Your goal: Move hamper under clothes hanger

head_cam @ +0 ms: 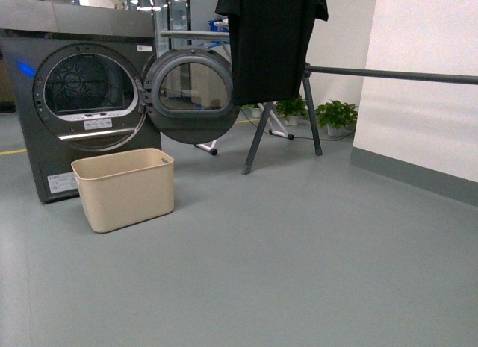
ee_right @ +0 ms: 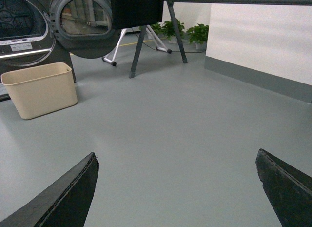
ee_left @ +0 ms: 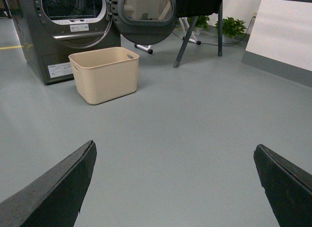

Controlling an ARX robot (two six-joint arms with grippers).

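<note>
The beige hamper (head_cam: 125, 188) stands on the grey floor in front of the dark grey dryer, left of the clothes hanger. It also shows in the left wrist view (ee_left: 105, 74) and the right wrist view (ee_right: 40, 89). The clothes hanger (head_cam: 388, 74) is a dark bar on splayed legs with a black shirt (head_cam: 270, 41) hanging from it. The bar also shows in the right wrist view (ee_right: 239, 0). My left gripper (ee_left: 174, 151) is open and empty, far from the hamper. My right gripper (ee_right: 176, 158) is open and empty over bare floor. Neither arm shows in the front view.
The dryer (head_cam: 75, 101) stands at the left with its round door (head_cam: 190, 93) swung open above the hamper. A white ironing-board frame (head_cam: 278, 127) and potted plants (head_cam: 336, 116) stand behind the hanger. A white wall (head_cam: 426, 86) runs along the right.
</note>
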